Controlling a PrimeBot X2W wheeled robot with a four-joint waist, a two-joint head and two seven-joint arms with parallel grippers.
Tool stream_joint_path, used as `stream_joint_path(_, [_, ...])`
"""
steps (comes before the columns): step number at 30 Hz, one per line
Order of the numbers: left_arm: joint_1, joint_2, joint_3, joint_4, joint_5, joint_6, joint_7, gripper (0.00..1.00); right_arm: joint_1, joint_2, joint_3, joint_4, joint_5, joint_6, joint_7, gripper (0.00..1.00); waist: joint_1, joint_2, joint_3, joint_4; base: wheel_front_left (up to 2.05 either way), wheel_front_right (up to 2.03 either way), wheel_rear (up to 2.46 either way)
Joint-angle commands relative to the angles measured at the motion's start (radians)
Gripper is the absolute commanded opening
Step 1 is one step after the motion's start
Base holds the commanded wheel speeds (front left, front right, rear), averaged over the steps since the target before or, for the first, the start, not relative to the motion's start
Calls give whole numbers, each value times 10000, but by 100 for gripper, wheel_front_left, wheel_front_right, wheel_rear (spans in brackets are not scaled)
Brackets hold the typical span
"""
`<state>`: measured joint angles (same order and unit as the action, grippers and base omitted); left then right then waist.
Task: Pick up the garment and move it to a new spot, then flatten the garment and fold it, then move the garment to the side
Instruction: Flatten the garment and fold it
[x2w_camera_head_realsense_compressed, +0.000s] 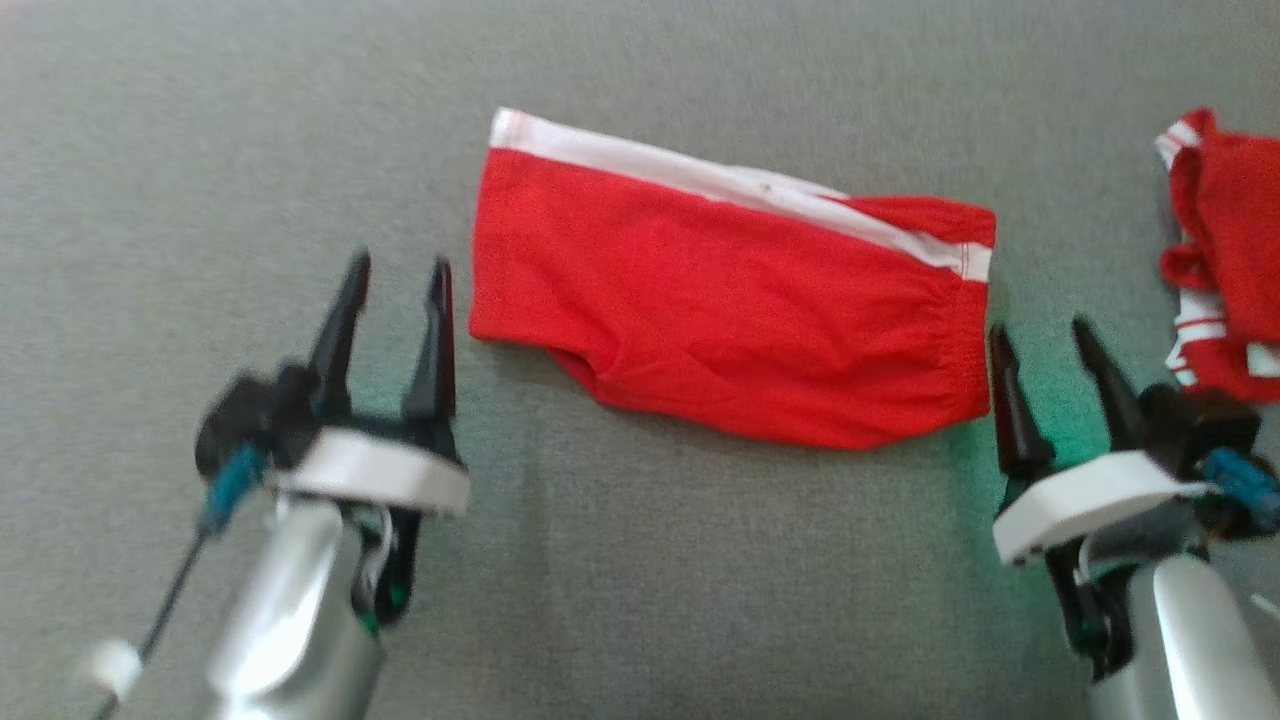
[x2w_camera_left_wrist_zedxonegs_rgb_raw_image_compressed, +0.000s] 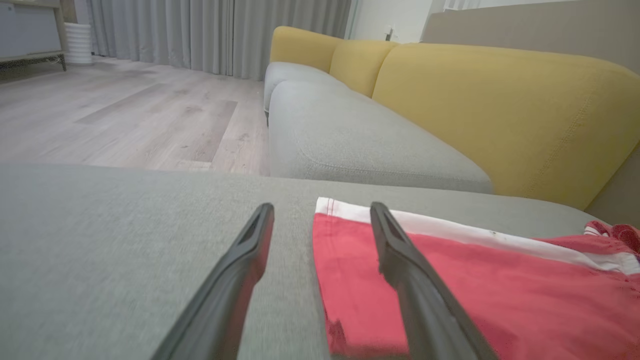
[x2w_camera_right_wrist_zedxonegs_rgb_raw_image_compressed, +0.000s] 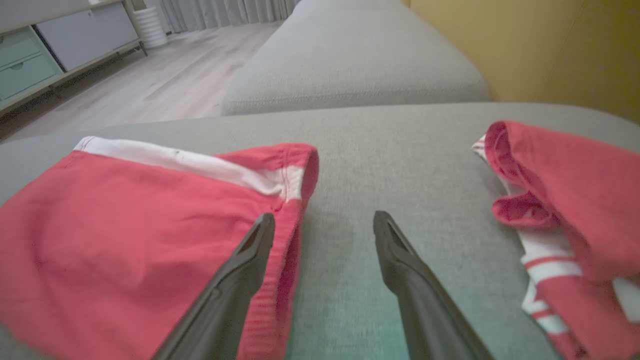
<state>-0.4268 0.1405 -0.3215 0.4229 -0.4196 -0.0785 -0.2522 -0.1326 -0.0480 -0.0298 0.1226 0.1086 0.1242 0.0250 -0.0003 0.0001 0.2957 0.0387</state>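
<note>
The red cloth shorts with a white stripe (x2w_camera_head_realsense_compressed: 730, 300) lay flat on the grey cloth seat (x2w_camera_head_realsense_compressed: 200, 150), in the middle, a little way in front of both arms. They looked folded over once and smooth.

The long way of the shorts ran from left to right, tipped a little. The white stripe ran along the far edge. One short end sat by each arm.

The left gripper (x2w_camera_head_realsense_compressed: 398, 265) was spread wide with nothing in it. Its fingertips were just beside the left end of the shorts. In the left wrist view its own gripper (x2w_camera_left_wrist_zedxonegs_rgb_raw_image_compressed: 322, 207) pointed at the near corner, and one finger crossed in front of the red edge.

The right gripper (x2w_camera_head_realsense_compressed: 1040, 330) was also spread wide and held nothing. It was just beside the stretchy right end. In the right wrist view its own gripper (x2w_camera_right_wrist_zedxonegs_rgb_raw_image_compressed: 324, 216) had one finger over that edge and one over bare seat.

So both arms were about as near as each other. I think each could take its own end for the next fold or for the slide to the side.

A second red and white bunched-up cloth (x2w_camera_head_realsense_compressed: 1225, 260) lay apart on the right, close to the right arm, and could get caught by mistake.

I could read no name, tag or words on either cloth.
</note>
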Motion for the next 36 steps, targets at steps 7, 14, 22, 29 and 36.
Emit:
stream_joint_path(7, [1912, 81, 513, -1962, -22, 515, -94, 100, 192, -22, 193, 526, 417, 65, 972, 100, 3, -1, -1130, 684, 0, 0, 0])
stream_joint_path(14, [2781, -36, 385, -2935, -68, 793, -59, 100, -659, -22, -91, 1913, 244, 65, 1553, 100, 3, -1, -1127, 1069, 0, 0, 0])
stream_joint_path(22, [2949, -1, 384, -3318, -80, 957, -8, 100, -1544, -22, 149, 3391, 649, 65, 2442, 46, 3, -1, -1029, 1301, 0, 0, 0])
stream_joint_path(29, [2959, 7, 317, -3475, -79, 1039, 5, 100, -2246, -22, -63, 3732, 916, 65, 2687, 0, 3, -1, -1078, 1187, 0, 0, 0])
stream_joint_path(36, [2920, -44, 104, -3580, -67, 1018, 69, 100, -2841, -552, -991, 3338, 424, 65, 3057, 0, 3, -1, -1047, 1037, 0, 0, 0])
